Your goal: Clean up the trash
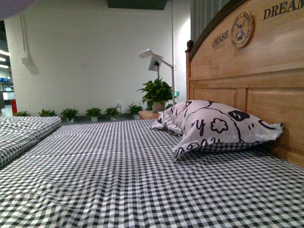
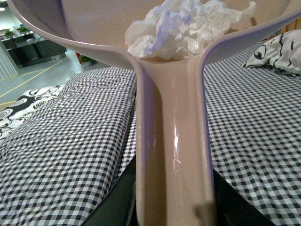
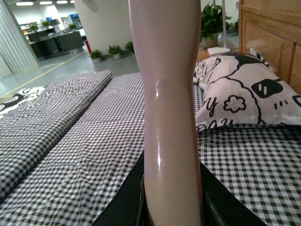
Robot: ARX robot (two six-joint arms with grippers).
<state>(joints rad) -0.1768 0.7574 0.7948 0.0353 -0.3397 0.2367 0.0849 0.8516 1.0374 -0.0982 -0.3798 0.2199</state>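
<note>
Dustpan (image 2: 174,141) holds trash (image 2: 183,28); front view lacks the trash.

One pillow (image 1: 216,127) lies on the one checked bed (image 1: 118,185). One crumpled tissue wad (image 2: 181,29) sits in one pink dustpan (image 2: 174,141). One pink handle (image 3: 169,117) fills the right wrist view. One round emblem (image 1: 242,29) hangs on the one wooden headboard (image 1: 266,90).

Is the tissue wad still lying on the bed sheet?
No, the tissue wad sits inside the dustpan held above the checkered sheet.
</note>
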